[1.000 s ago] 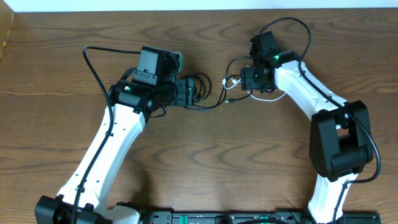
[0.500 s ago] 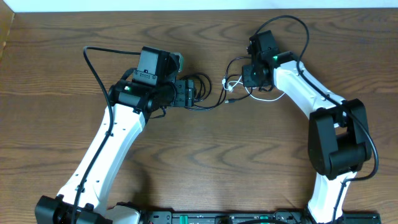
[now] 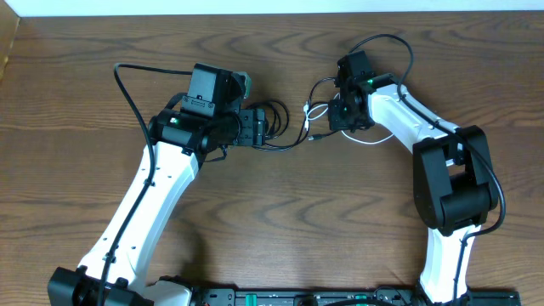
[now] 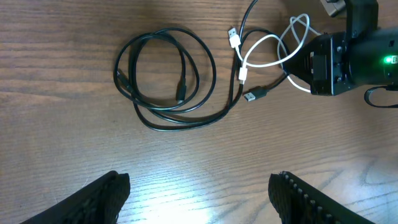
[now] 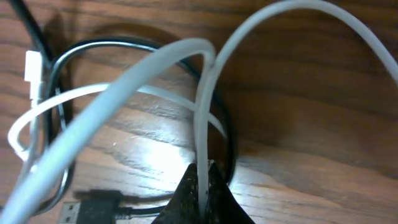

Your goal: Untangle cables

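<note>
The black cable (image 4: 186, 124) lies in a loose coil on the wooden table, its tail running right to a plug among the loops of the white cable (image 4: 264, 40). From overhead, the black cable (image 3: 289, 144) sits between the two arms and the white cable (image 3: 314, 109) loops just right of it. My right gripper (image 5: 202, 180) is shut on a strand of the white cable (image 5: 124, 81), which rises from between the fingertips over the black cable (image 5: 93, 46). My left gripper (image 4: 199, 183) is open with nothing in it, hovering near the coil's edge (image 3: 259, 127).
The right arm's head (image 4: 348, 53) shows at the top right of the left wrist view. Thick arm cables (image 3: 127, 85) arc above the right arm (image 3: 391, 42) and beside the left arm. The table's far edge (image 3: 272, 14) runs along the top.
My right gripper has shut on the white cable and the right arm has shifted slightly left. The left arm and its open gripper have not moved.
</note>
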{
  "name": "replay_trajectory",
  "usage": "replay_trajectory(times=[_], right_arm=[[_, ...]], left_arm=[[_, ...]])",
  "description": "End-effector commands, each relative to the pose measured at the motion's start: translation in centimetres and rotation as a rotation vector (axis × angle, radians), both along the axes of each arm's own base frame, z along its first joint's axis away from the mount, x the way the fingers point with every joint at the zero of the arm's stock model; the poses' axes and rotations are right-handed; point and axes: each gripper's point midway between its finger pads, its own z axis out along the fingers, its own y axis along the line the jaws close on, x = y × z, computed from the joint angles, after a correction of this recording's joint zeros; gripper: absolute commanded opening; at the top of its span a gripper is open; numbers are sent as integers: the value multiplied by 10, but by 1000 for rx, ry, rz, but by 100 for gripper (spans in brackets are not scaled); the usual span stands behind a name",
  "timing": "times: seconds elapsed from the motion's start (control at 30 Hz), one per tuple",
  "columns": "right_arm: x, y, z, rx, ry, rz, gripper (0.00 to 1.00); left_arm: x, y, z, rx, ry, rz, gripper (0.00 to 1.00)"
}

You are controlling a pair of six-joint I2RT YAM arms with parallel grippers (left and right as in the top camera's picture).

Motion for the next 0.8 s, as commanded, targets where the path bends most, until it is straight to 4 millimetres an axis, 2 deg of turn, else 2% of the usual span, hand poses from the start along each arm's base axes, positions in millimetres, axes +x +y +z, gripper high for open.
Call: replay_trajectory(times=[0.0, 0.17, 0.33, 0.57, 0.77], right_arm=[[1, 11, 4, 66, 6, 5, 1], [7, 17, 14, 100, -27, 13, 1], [16, 18, 42, 124, -103, 13, 1], [26, 17, 101, 151, -240, 8, 1], [28, -4, 162, 89, -400, -33, 1]], left_arm=[[-2, -2, -4, 0, 12, -18, 77], [-2, -2, -4, 0, 12, -18, 77], [-2, -2, -4, 0, 11, -18, 77], [-2, -2, -4, 0, 11, -18, 77], [-2, -2, -4, 9, 5, -33, 77]])
